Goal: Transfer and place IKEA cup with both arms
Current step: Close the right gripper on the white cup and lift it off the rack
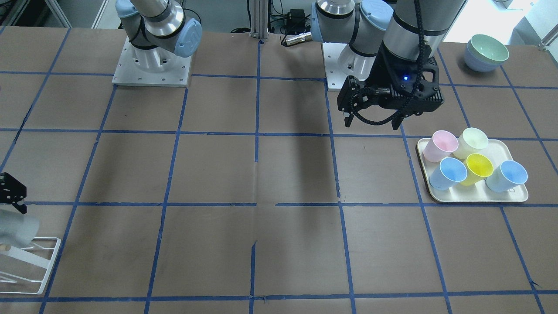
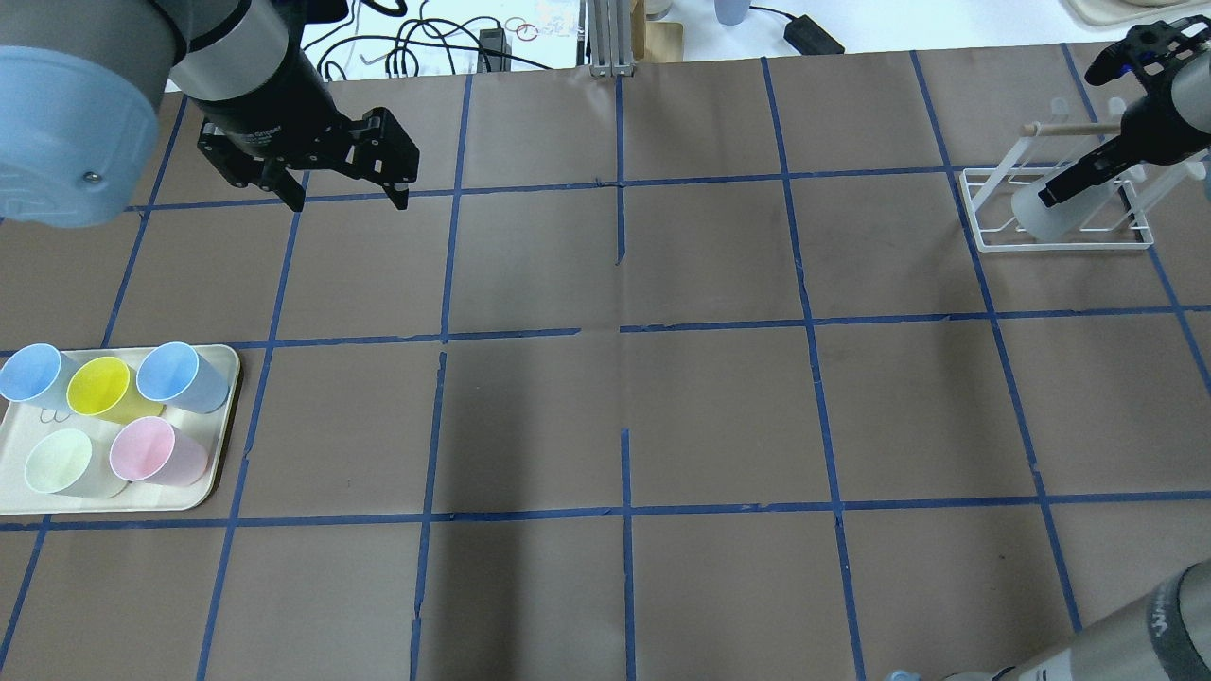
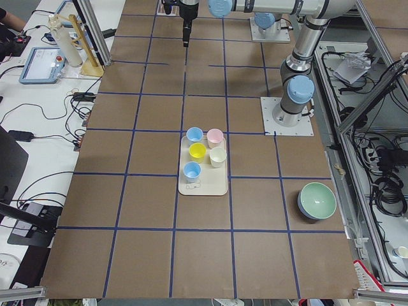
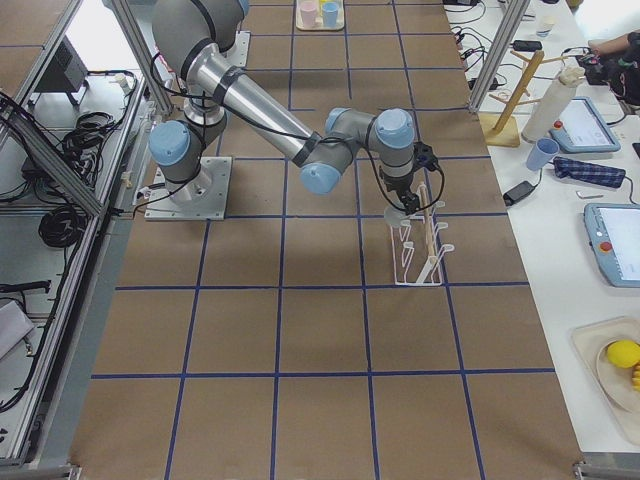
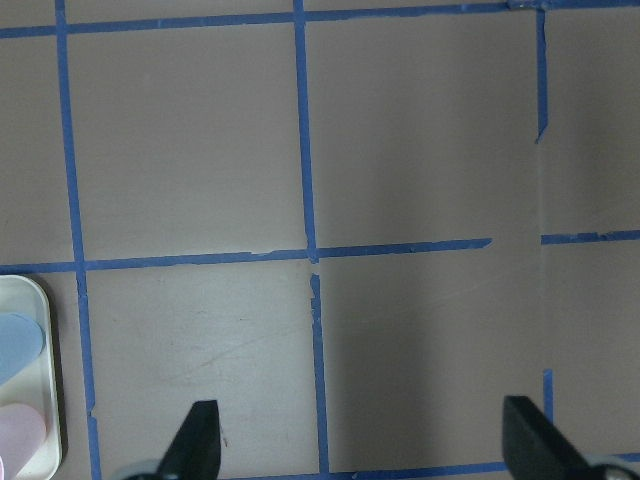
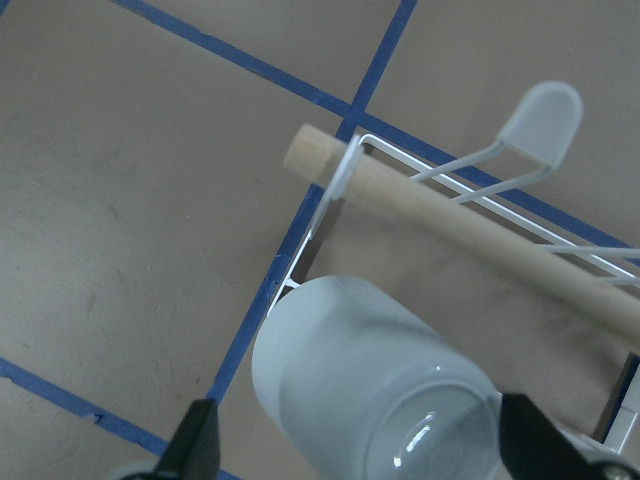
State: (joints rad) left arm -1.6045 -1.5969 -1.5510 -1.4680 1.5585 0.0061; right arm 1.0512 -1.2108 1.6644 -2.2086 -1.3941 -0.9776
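The pale grey IKEA cup [image 2: 1036, 216] lies tilted, bottom up, on the white wire rack [image 2: 984, 203] at the table's far right. In the right wrist view the cup [image 6: 370, 390] sits between my right gripper's [image 6: 365, 445] fingers, which are spread wide with a gap only on the left side of it. My right gripper [image 2: 1088, 180] is open around the cup. The cup also shows at the left edge of the front view [image 1: 17, 229]. My left gripper [image 2: 345, 194] is open and empty and hangs above the table behind the tray; the left wrist view [image 5: 360, 445] shows it too.
A cream tray [image 2: 219, 445] at the left holds two light-blue cups, a yellow, a pink and a pale green-cream cup. Stacked bowls [image 1: 486, 52] stand beside the left arm's base. The rack has a wooden bar [image 6: 470, 225] and wire pegs. Blue tape lines grid the brown table.
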